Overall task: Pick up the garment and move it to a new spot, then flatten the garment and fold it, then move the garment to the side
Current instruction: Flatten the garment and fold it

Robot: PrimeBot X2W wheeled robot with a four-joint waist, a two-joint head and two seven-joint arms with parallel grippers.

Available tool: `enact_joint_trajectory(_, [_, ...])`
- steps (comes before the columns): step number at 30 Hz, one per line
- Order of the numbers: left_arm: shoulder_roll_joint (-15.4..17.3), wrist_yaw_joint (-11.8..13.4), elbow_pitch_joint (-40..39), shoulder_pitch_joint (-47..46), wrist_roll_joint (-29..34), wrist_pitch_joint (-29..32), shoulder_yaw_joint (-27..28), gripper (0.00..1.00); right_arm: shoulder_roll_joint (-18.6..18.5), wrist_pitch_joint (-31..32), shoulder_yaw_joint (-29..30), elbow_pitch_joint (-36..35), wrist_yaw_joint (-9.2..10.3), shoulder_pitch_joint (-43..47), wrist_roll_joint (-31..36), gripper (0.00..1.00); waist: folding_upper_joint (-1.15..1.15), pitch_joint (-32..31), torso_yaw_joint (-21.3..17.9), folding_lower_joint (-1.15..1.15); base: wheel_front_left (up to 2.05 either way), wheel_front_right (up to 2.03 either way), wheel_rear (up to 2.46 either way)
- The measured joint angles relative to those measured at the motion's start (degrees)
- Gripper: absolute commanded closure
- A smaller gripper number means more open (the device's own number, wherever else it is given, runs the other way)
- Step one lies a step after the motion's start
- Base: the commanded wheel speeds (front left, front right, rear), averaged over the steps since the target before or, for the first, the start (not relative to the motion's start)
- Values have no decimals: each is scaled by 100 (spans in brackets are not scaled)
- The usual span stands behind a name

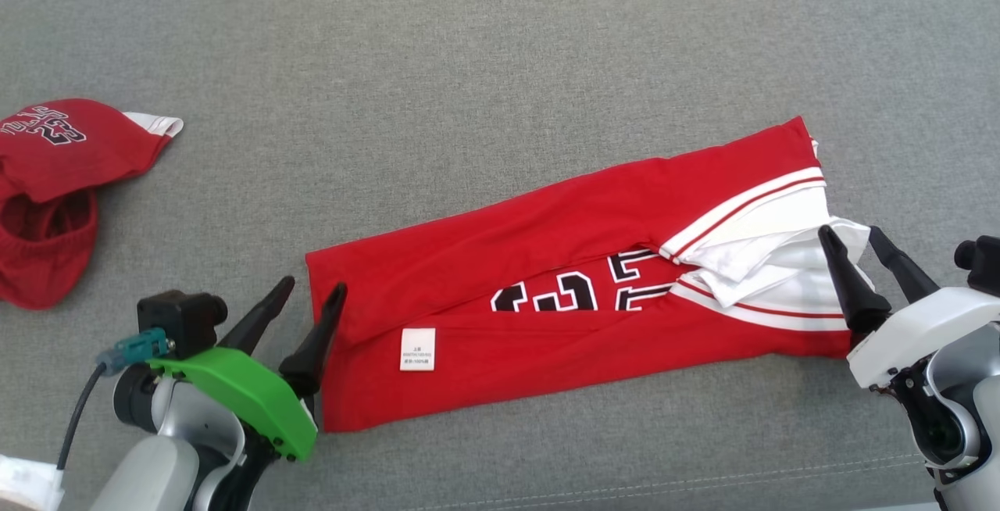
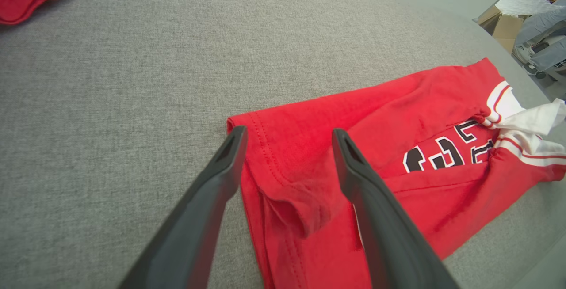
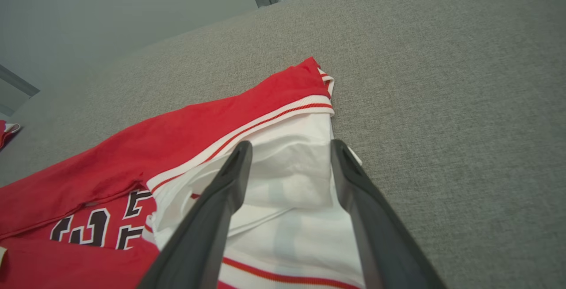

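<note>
A: On the grey padded top (image 1: 469,42), toward its near edge, what is seen?

B: A red garment (image 1: 547,253) is seen, folded into a long strip. It is laid flat from the middle of the top out toward the right edge. It is slanted: the right end is farther from the near edge than the left end.

A: What is shown on it?

B: Between the two folded flaps, black and white numbers (image 1: 578,292) are half hidden. Near the left end a small white label (image 1: 417,348) is seen. At the right end, white cloth (image 1: 769,249) with red stripes is bunched up.

A: Where is the left gripper (image 1: 314,284) found?

B: It is placed at the left end of the garment. Its two dark fingers (image 2: 208,205) are spread apart. One is seen just left of the garment and the other over the red cloth. Nothing is pinched between them. Whether the cloth is touched cannot be told.

A: And the right gripper (image 1: 850,230)?

B: It is placed at the right end, over the white cloth. Its fingers are spread apart too — no cloth is gripped.

A: Is anything else laid on the top?

B: A second red garment (image 1: 55,183) is crumpled by the left edge — well apart from the folded one.
</note>
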State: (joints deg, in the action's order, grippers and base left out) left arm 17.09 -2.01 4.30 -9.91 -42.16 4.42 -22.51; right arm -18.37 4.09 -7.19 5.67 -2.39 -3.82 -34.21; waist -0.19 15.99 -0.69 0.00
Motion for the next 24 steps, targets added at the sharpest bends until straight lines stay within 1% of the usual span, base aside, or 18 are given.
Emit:
enact_joint_trajectory(5, [59,-1,-59,335,-3,14,-53,0,-48,57,-54,57,1,98,59,0,0,-90,4,0,0,0,0])
enact_joint_trajectory(8, [56,2,-163,489,-8,-1,-22,0,-58,56,16,51,10,133,58,0,0,-152,-2,0,0,0,0])
enact_joint_trajectory(9, [56,13,-213,494,-8,-32,27,0,-65,51,56,38,60,142,58,0,0,-166,-3,0,0,0,0])
enact_joint_trajectory(13, [48,199,-381,489,7,-309,296,0,-112,48,167,24,158,139,58,0,0,-176,-12,0,0,0,0])
enact_joint_trajectory(15, [60,331,-526,480,109,-503,463,0,-112,49,169,11,190,120,58,0,0,-160,-28,0,0,0,0])
enact_joint_trajectory(17, [96,409,-638,449,268,-637,544,0,-107,52,170,10,214,55,58,0,0,-128,-45,0,0,0,0])
enact_joint_trajectory(20, [103,465,-747,405,426,-775,565,0,-103,109,176,55,271,-79,58,0,0,-69,-63,0,0,0,0])
enact_joint_trajectory(22, [104,504,-806,404,508,-799,548,0,-98,160,193,116,343,-186,58,0,0,-22,-63,0,0,0,0])
enact_joint_trajectory(24, [104,504,-859,400,558,-855,535,0,-90,209,197,194,357,-290,58,0,0,31,-52,0,0,0,0])
